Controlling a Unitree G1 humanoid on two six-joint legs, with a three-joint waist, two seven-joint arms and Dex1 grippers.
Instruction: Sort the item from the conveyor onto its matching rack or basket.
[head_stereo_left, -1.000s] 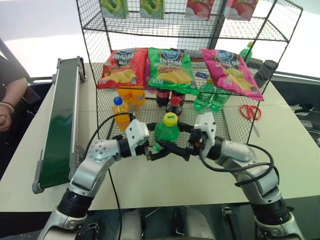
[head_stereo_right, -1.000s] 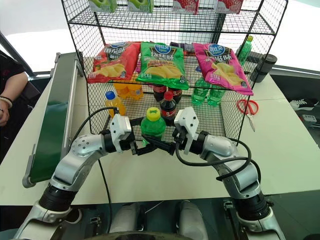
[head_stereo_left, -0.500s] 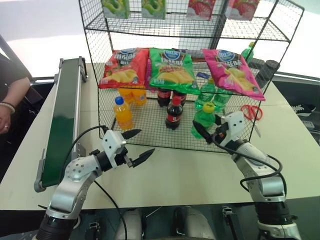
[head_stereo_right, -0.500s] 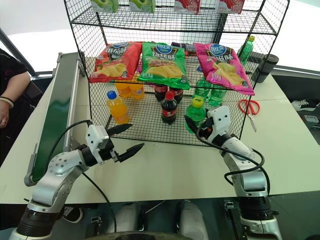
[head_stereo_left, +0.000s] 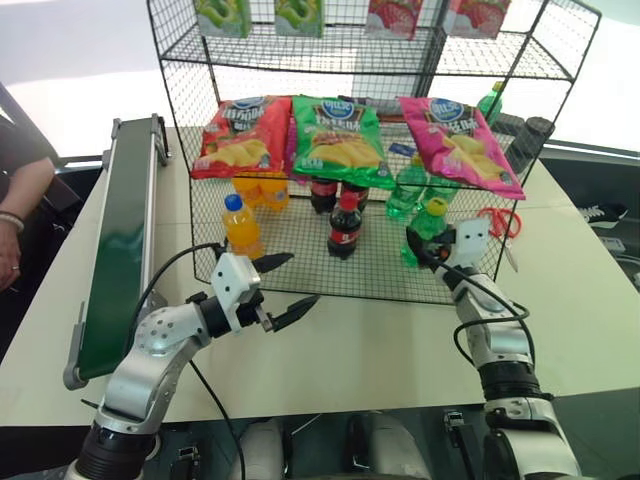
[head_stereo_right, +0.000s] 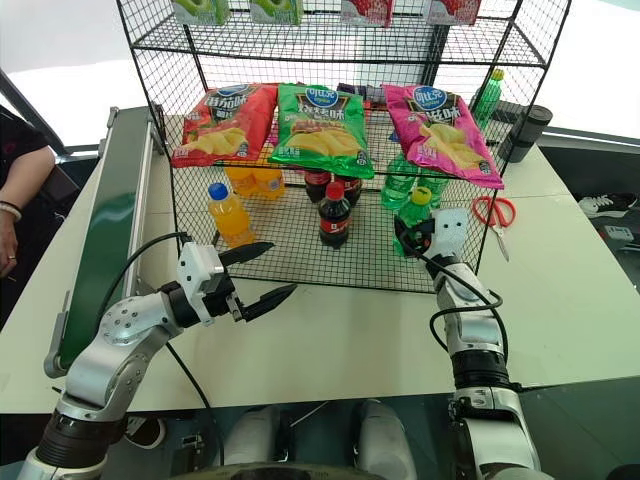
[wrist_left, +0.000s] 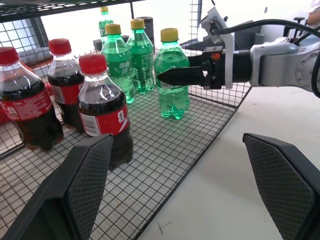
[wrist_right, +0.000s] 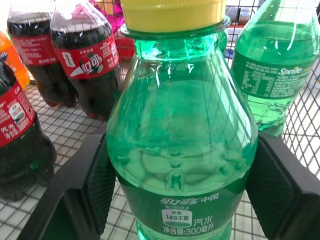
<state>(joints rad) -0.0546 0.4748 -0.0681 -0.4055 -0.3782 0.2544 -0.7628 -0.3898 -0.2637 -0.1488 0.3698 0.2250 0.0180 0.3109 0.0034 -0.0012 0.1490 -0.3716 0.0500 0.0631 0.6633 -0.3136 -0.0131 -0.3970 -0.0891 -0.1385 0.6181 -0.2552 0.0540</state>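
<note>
White tabletop (head_stereo_left: 350, 350) carries the whole setup: a dark green conveyor (head_stereo_left: 120, 250) along the robot's left and a tall black wire rack (head_stereo_left: 370, 250) in the middle.

On the rack's bottom tier, toward its right end, the right gripper (wrist_left: 170, 76) is clamped on the green soda bottle (wrist_left: 171, 75), fingers pressing the body from both sides below the yellow cap. The bottle stands upright with its base on or just above the wire floor; which of the two cannot be told. Just behind it stand two more green bottles (wrist_left: 122, 57), and beside those a group of dark cola bottles (wrist_left: 102, 107) with red caps. An orange bottle (head_stereo_left: 240, 225) sits further toward the conveyor end. Chip bags (head_stereo_left: 345, 140) lie on the tier above.

The left gripper (head_stereo_left: 285, 290) hangs over the table in front of the rack, fingers spread wide and holding nothing.

The step in hand looks like the set-down among matching green bottles. Done well, it means making sure the base rests flat on the grid before letting go, opening the fingers gently so the bottle does not tip, then drawing the arm straight back out, clear of the neighbouring bottles and the rack wires.
</note>
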